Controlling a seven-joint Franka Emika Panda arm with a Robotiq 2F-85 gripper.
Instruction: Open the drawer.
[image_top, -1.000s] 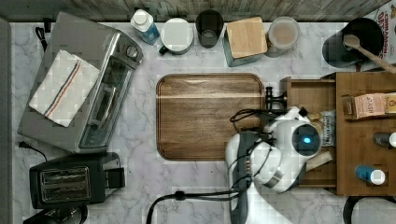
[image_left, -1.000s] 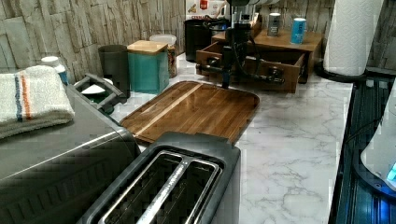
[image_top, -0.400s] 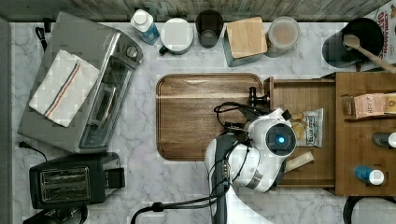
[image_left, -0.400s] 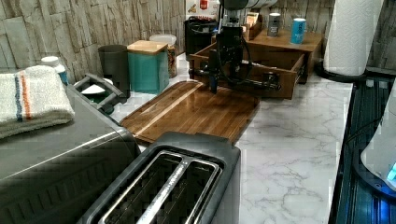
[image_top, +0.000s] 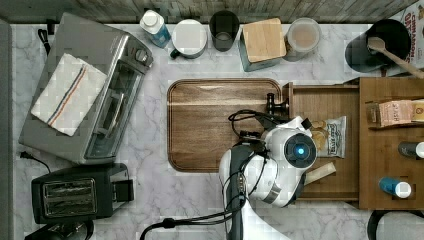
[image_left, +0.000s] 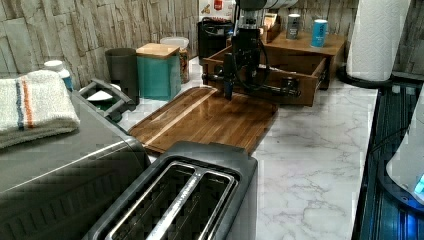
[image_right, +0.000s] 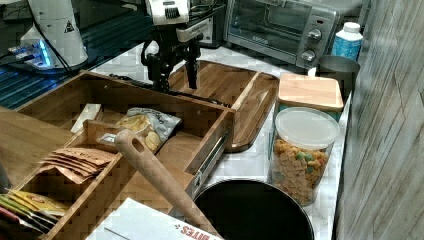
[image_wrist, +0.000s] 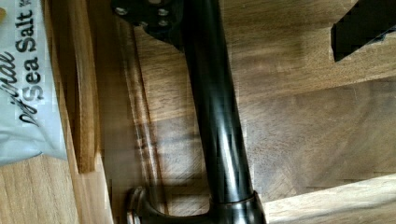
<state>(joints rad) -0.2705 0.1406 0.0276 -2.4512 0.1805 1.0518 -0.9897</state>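
The wooden drawer (image_top: 325, 100) stands pulled out of its cabinet (image_top: 390, 165), its front reaching over the edge of the cutting board (image_top: 215, 125). Inside lie a chip bag (image_top: 327, 136) and a pale stick. My gripper (image_right: 177, 85) hangs at the drawer front, open, with the black bar handle (image_right: 210, 100) running between its fingers. In the wrist view the handle (image_wrist: 219, 130) lies against one finger (image_wrist: 154, 18), and the other finger (image_wrist: 364, 28) stands apart from it. In the left view the gripper (image_left: 237, 87) points down over the handle (image_left: 270, 90).
A toaster oven (image_top: 95, 95) with a towel on it and a black toaster (image_top: 75, 190) stand at the top view's left. Jars, a cup and a teal box line the back wall. A black pot (image_top: 375, 45) holds a wooden spoon. A paper towel roll (image_left: 375, 35) stands beside the cabinet.
The drawer has slid farther out toward the top view's left, drawn along with my gripper, most of it in the first half second. More of the chip bag inside has come into sight.
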